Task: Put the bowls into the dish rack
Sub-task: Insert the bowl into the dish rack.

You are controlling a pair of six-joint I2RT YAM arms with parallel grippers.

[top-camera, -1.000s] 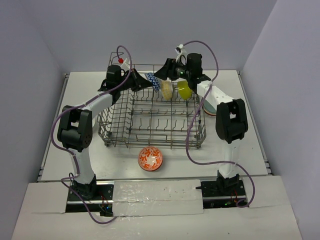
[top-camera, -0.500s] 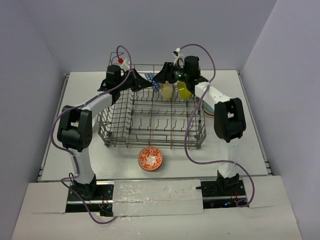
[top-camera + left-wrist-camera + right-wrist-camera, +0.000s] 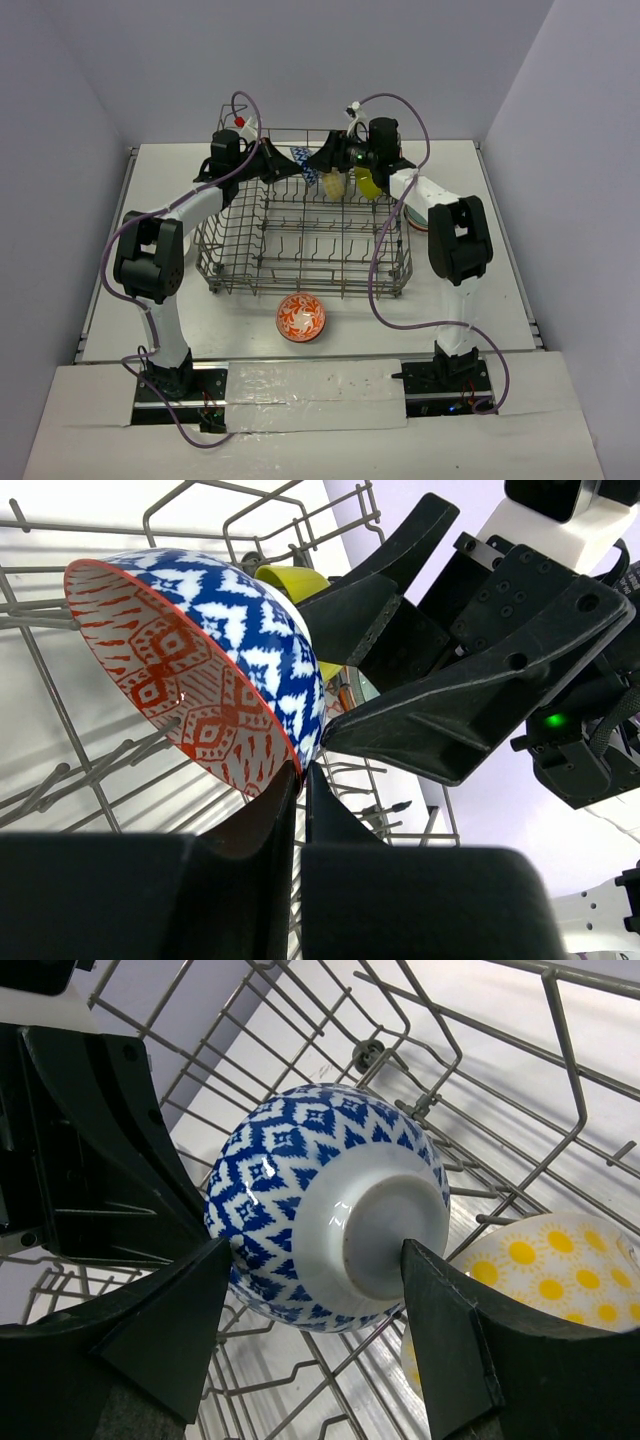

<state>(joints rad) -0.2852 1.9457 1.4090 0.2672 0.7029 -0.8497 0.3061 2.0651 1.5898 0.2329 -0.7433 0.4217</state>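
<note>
A blue-white patterned bowl (image 3: 235, 630) with a red-patterned inside hangs over the far end of the dish rack (image 3: 300, 250). My left gripper (image 3: 301, 772) is shut on its lower rim. My right gripper (image 3: 315, 1250) is open and straddles the same bowl (image 3: 300, 1180) from its underside. One fingertip (image 3: 215, 1260) is at the bowl's side and the other at its foot; I cannot tell whether they press. A pale yellow bowl (image 3: 545, 1265) and a lime bowl (image 3: 368, 182) stand in the rack. A red-white bowl (image 3: 301, 317) lies on the table in front of the rack.
More bowls are stacked (image 3: 415, 213) on the table just right of the rack, partly hidden by my right arm. Upright tines (image 3: 420, 1105) and the rack's back rim (image 3: 300, 133) surround both grippers closely. Grey walls enclose the table.
My right gripper has moved down a little at the blue-white bowl, and its jaws have narrowed slightly. The left arm and the held bowl have stayed put.
</note>
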